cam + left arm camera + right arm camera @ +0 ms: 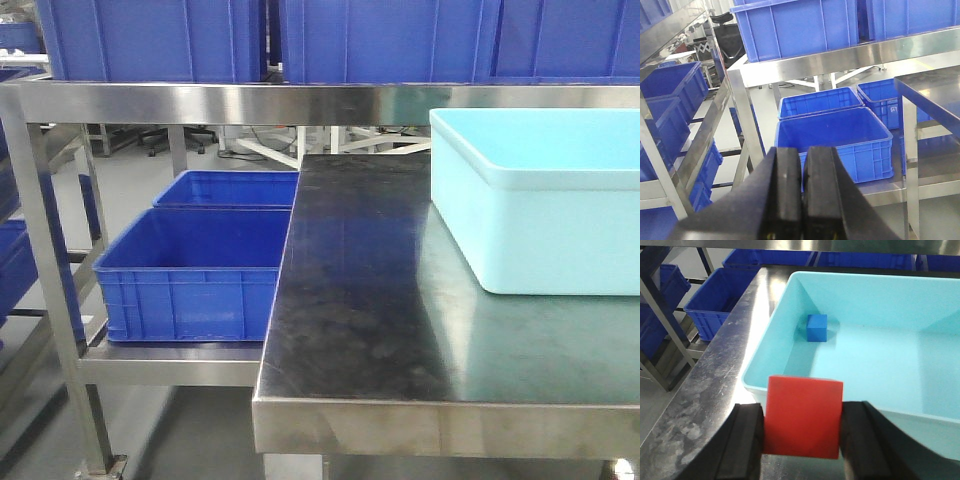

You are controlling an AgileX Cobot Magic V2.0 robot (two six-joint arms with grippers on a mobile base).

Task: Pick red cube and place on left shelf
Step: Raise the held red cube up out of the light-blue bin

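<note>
Right wrist-mounted view: red cube (804, 417) pinched in the jaws of the right gripper (804, 440), at the near rim of the turquoise tub (771, 347).
Blue cube (817, 328): inside the tub, near its far-left corner.
Left gripper (802, 195): jaws pressed together, holding nothing.

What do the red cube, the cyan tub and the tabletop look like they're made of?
The red cube looks matte and evenly coloured, probably foam or plastic. The cyan tub: smooth moulded plastic, slight sheen. The tabletop: stainless steel, mottled reflections.
</note>
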